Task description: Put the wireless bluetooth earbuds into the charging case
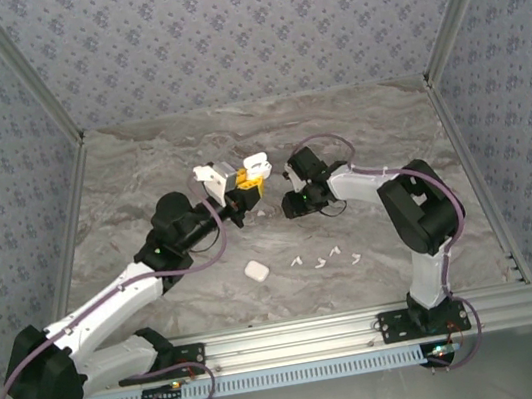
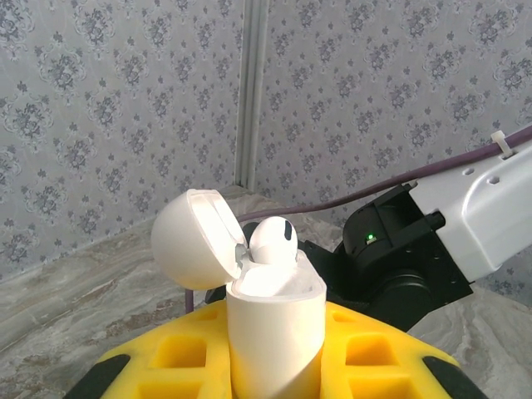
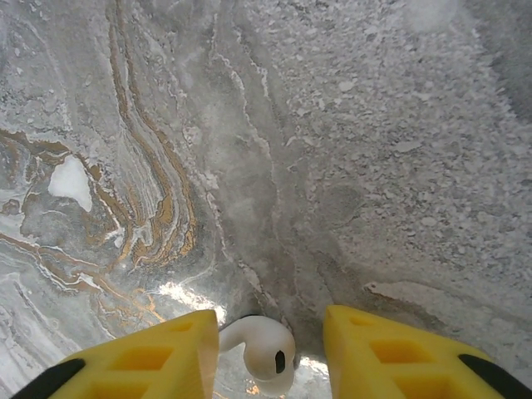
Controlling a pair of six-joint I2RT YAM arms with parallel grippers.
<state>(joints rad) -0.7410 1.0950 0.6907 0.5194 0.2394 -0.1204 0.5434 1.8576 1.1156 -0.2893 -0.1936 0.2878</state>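
My left gripper (image 2: 274,359) is shut on a white charging case (image 2: 274,332), held upright between yellow fingers (image 2: 162,359). Its lid (image 2: 193,238) is flipped open to the left, and one white earbud (image 2: 273,241) sits in the case with its head sticking out. From above, the case (image 1: 253,171) and left gripper (image 1: 241,197) are mid-table. My right gripper (image 1: 292,203) is close to the right of them, low over the marble. Its jaws (image 3: 270,332) stand apart around a white earbud (image 3: 264,349) lying on the table. The stem touches the left finger (image 3: 166,357), with a gap to the right finger (image 3: 391,353).
A second, closed white case (image 1: 255,271) lies on the marble table (image 1: 141,179) nearer the front. Several loose white earbuds (image 1: 319,262) are scattered to its right. The right arm's black wrist (image 2: 407,249) is just to the right of the held case. Patterned walls enclose the table.
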